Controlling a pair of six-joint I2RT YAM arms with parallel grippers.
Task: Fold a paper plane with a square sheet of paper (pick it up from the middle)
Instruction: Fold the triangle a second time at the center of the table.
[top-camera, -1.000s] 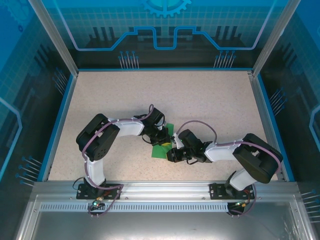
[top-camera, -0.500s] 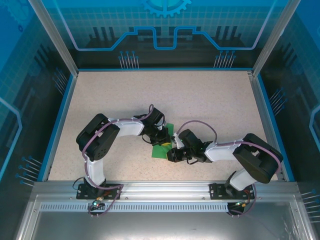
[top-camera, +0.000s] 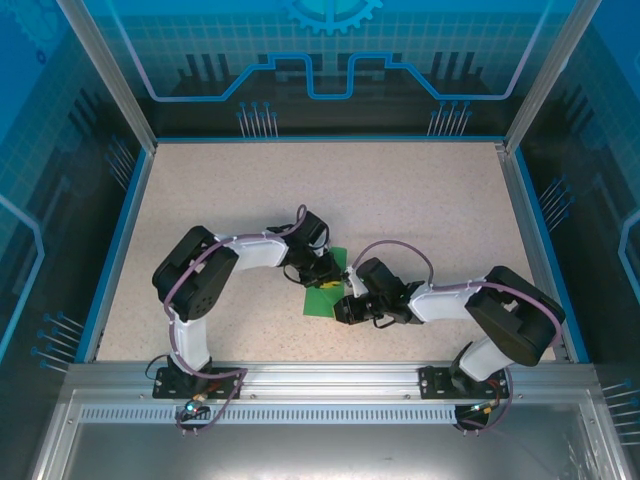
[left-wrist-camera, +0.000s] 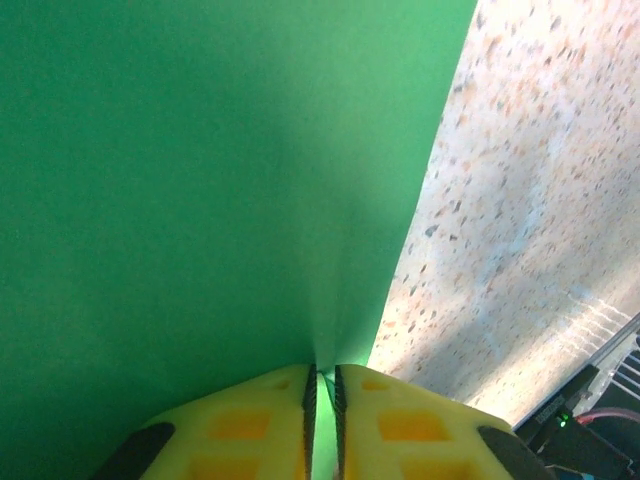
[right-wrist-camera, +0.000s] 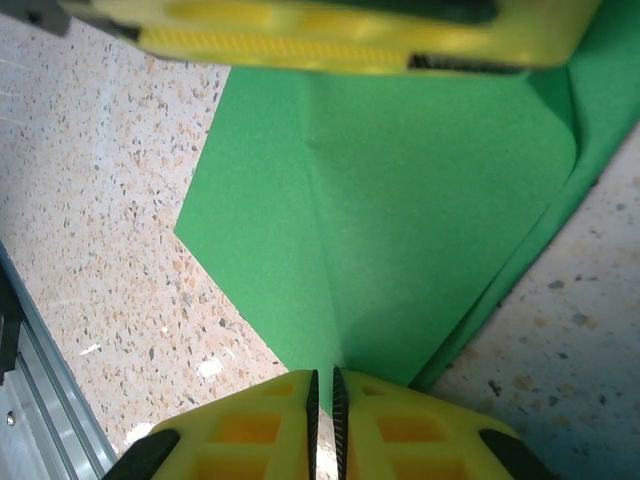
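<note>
Right now both my jaws are pressed nearly together — left gripper (left-wrist-camera: 322, 375) pinching the green paper (left-wrist-camera: 200, 200) near its middle, right gripper (right-wrist-camera: 322, 378) pinching its creased point — and it lies partly folded on the table (top-camera: 420, 200) between them.

Your sheet of paper (top-camera: 322, 299) lies on the table (top-camera: 420, 200), near its middle and a little toward the near edge. The left gripper (top-camera: 330, 276) is over the sheet's middle, and the right gripper (top-camera: 341, 303) meets its right side.
</note>
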